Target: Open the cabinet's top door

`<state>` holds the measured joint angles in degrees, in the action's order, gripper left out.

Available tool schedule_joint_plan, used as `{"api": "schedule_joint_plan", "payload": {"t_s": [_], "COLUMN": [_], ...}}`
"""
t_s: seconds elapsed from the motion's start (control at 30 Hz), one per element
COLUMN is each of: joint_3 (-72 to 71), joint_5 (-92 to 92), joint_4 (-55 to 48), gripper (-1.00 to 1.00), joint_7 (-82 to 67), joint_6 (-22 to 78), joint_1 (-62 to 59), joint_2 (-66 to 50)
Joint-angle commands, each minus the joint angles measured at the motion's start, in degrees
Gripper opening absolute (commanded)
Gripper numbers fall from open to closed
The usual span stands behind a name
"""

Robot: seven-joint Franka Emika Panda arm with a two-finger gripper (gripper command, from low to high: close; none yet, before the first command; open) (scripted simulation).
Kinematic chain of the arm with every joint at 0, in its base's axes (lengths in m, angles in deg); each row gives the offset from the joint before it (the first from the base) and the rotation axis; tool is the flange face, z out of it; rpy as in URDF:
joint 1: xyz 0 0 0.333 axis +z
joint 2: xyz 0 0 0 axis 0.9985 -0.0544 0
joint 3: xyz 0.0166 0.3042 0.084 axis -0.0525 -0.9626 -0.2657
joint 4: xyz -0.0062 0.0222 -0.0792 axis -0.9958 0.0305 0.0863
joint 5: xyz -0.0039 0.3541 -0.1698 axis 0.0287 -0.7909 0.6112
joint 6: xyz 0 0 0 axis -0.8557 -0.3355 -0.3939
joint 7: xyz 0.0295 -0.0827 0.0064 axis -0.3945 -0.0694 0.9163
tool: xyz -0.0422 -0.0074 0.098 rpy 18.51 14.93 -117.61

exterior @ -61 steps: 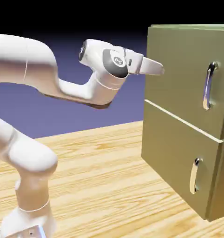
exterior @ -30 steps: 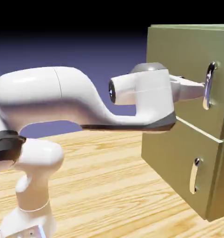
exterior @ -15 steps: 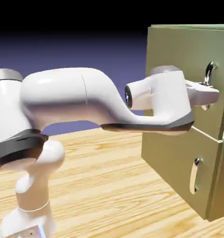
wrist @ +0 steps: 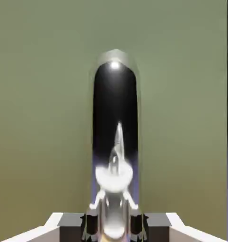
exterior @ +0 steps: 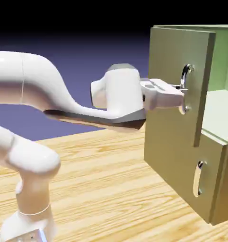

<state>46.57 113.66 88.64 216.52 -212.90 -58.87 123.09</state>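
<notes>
The olive-green cabinet (exterior: 172, 156) stands at the exterior view's right. Its top door (exterior: 168, 66) has swung partly outward, and the paler green inside (exterior: 220, 108) shows behind its free edge. My gripper (exterior: 181, 97) is shut on the long curved silver handle (exterior: 184, 87) of that door. In the hand view the same handle (wrist: 115, 123) rises dark and shiny in the middle of the olive door panel (wrist: 40, 118). My gripper (wrist: 114, 224) clamps it near its middle between the grey fingertips (wrist: 90, 223).
The shorter lower door (exterior: 177, 175) is flush with the cabinet, its small silver handle (exterior: 197, 178) untouched. The wooden table (exterior: 106, 189) stretches before the cabinet. My white arm (exterior: 64, 99) spans from the exterior view's left to the door.
The arm reached the handle and my gripper closed on it. Since half a second ago the hand has drawn back toward the left, swinging the top door partly outward.
</notes>
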Motion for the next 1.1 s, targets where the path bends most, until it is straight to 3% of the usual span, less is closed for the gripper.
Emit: {"api": "schedule_joint_plan", "payload": {"t_s": [0.0,0.47,0.87,1.07], "joint_3": [-1.8,-28.7,-48.5,-52.1], "joint_5": [-1.2,-19.4,-36.2,-51.1], "joint_4": [1.1,13.5,18.7,22.5], "gripper": [-1.0,-1.0,-1.0,-1.0], "joint_7": [0.0,0.0,-0.8,-12.0], "joint_6": [0.4,-1.2,-14.0,-17.9], "joint_1": [-2.1,-31.1,-56.1,-61.9], "joint_2": [0.3,7.9,19.2,25.6]}}
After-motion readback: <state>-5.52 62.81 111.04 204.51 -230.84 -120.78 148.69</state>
